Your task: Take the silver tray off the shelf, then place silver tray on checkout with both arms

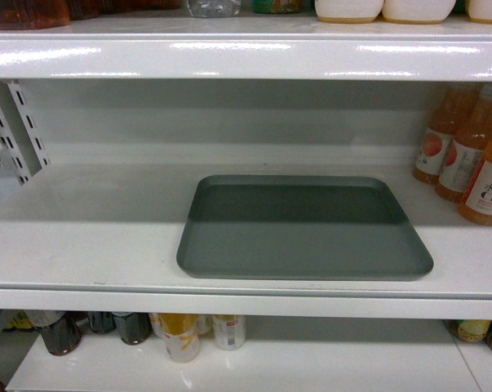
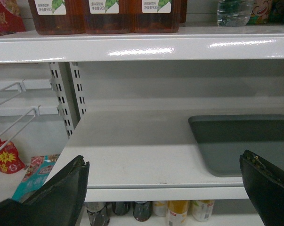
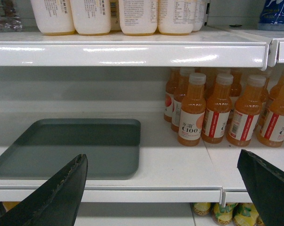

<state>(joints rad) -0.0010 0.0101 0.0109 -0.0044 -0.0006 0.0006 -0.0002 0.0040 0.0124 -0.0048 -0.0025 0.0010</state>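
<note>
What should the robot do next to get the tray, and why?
Probably reach both arms forward to the tray's two short sides. It lies flat on the shelf, untouched, and the left gripper and right gripper are open, short of the shelf edge.

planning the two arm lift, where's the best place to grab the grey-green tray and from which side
Probably the two short ends of the grey-green tray, one gripper each, coming in from the front of the shelf. It lies flat with only a low raised rim, so each open gripper would likely have to pinch the rim: left gripper at the left end, right gripper at the right end, which is nearest the orange bottles.
</note>
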